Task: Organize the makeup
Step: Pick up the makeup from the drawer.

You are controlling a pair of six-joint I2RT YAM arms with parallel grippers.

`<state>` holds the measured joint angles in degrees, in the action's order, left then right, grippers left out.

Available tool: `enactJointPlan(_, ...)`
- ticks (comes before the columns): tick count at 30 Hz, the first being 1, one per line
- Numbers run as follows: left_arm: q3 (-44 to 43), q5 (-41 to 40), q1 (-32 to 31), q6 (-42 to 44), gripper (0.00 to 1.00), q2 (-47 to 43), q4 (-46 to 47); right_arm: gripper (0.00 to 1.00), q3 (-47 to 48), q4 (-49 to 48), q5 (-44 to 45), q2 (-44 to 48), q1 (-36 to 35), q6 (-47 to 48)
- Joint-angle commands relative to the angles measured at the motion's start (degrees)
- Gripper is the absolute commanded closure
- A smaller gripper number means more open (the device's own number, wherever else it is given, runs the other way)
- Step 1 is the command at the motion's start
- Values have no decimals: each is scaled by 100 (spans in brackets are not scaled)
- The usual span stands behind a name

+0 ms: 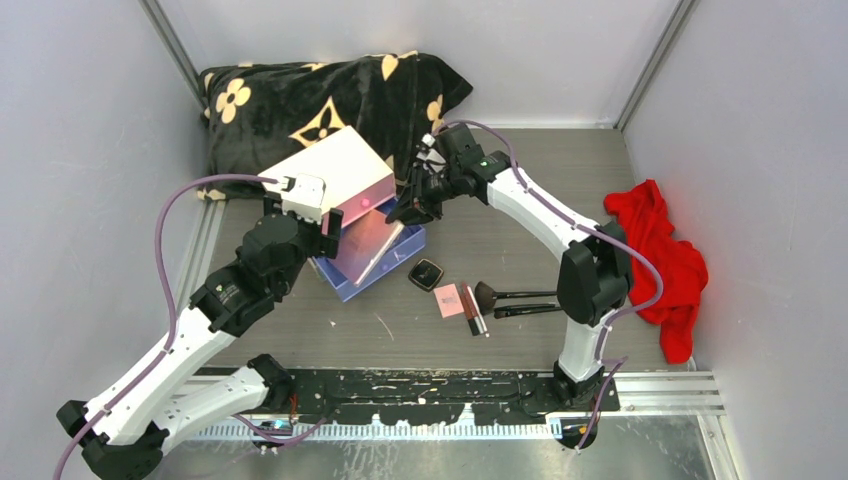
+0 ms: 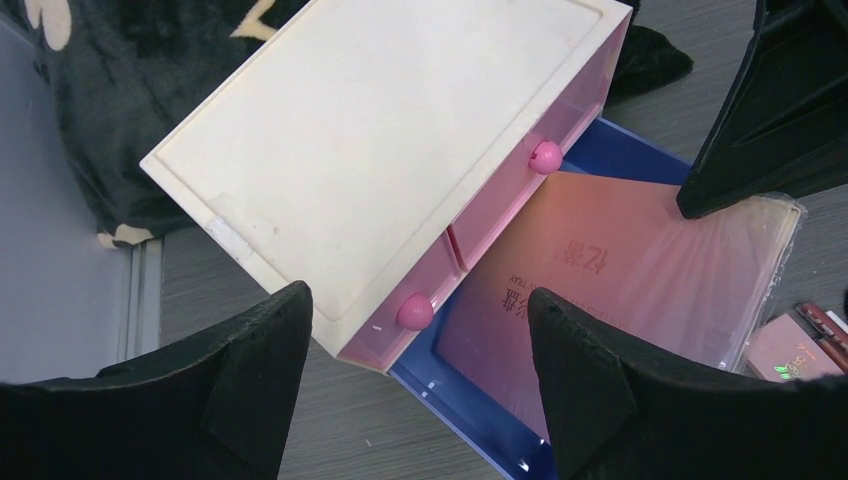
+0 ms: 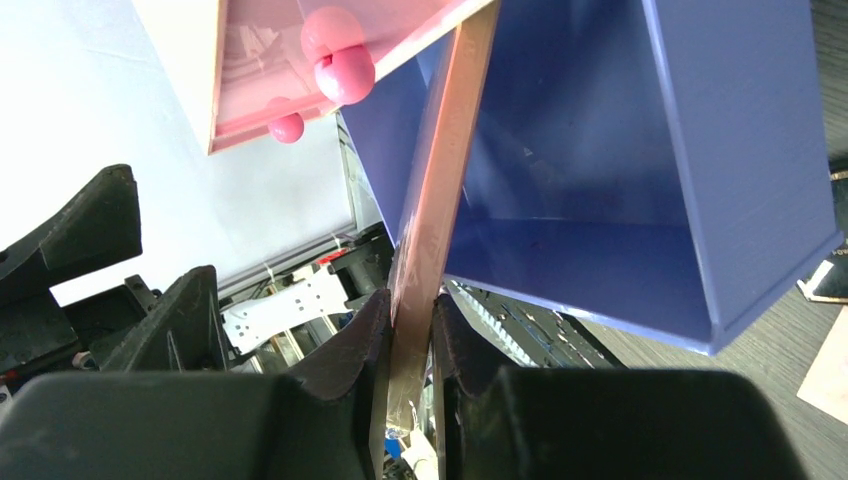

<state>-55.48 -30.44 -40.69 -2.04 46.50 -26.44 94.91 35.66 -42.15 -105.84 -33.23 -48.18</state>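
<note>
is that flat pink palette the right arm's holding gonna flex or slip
Likely stiff: the palette looks straight though pinched only at one edge by the right end effector. Its clear glossy wrap looks slick, so it may slide. Thin, probably light.

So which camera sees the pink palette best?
Left wrist: the palette shows its broad face, writing included, over the blue drawer. The top view shows it small, partly under the chest. Right wrist sees only its thin edge, pinched in the right jaws.
</note>
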Motion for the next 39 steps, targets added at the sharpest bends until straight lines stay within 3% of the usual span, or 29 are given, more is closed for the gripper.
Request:
enactJointPlan(1, -6, 88, 35, 31, 21, -82, 337, 99, -100, -1356, -620, 971, 80, 101)
enactJointPlan(17, 71, 143, 34, 28, 21, 33, 416, 99, -1295, -425, -40, 1409, 285, 1894)
enactJointPlan(23, 40, 140, 31, 53, 21, 74, 420, 99, -1759, -982, -413, 1209, 290, 2016)
enactJointPlan(30, 19, 101, 34, 46, 21, 55, 394, 99, -1516, -1109, -645, 1057, 287, 1917)
enactJointPlan(39, -37, 87, 29, 72, 21, 128, 356, 99, -1765, -1106, -508, 1662, 340, 1635)
